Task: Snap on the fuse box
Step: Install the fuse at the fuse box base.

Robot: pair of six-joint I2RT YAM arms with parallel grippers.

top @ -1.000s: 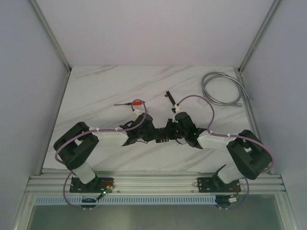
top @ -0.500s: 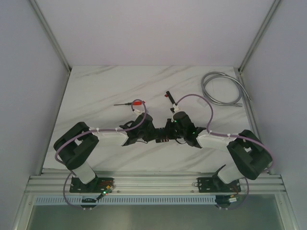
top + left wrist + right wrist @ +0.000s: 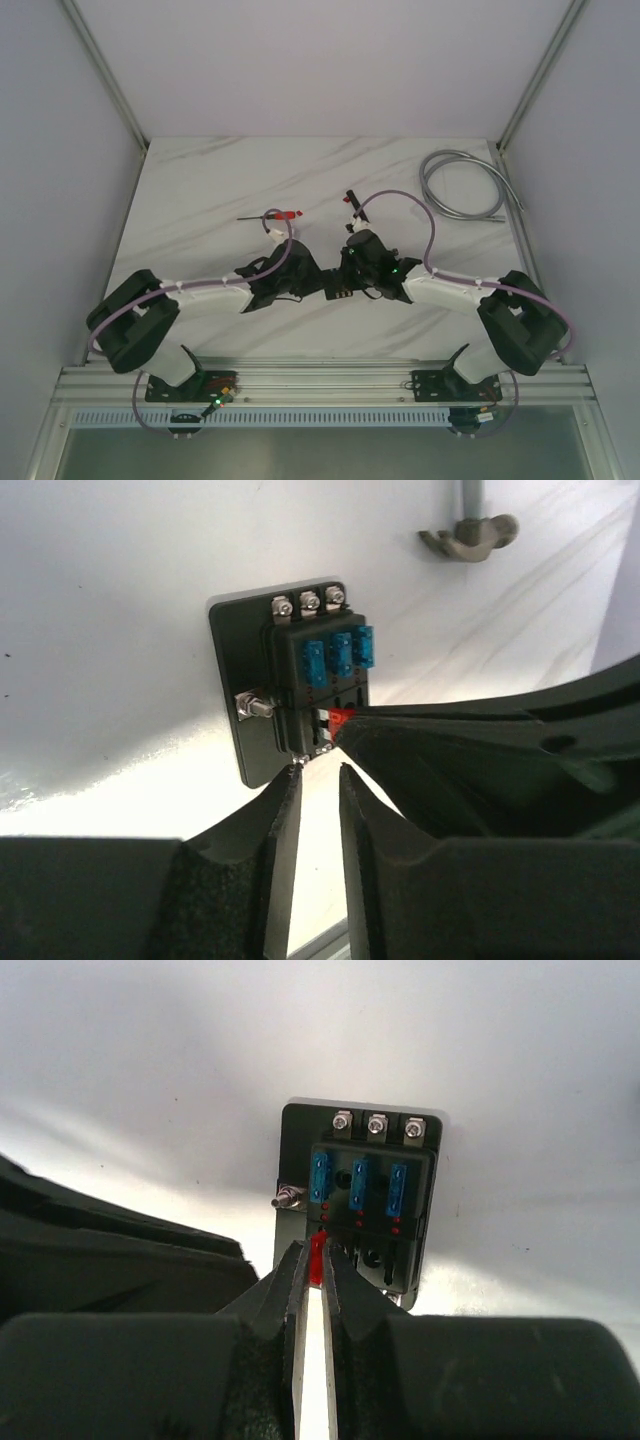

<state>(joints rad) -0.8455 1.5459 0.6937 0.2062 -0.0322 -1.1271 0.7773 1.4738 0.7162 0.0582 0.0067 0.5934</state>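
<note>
White marble table (image 3: 200, 190) carries the fuse box (image 3: 300, 680), lying flat between the two hands. The left hand (image 3: 320, 780) stands slightly parted, gripping nothing, its tips just beside the box's near corner. The right hand (image 3: 312, 1260) is pinched tight on a red fuse (image 3: 317, 1245) at the box's near row.

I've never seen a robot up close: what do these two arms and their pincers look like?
The left arm and right arm have white links between bulky black joints, each trailing a purple cable. The left pincer and right pincer have two black wedge-shaped fingers each.
</note>
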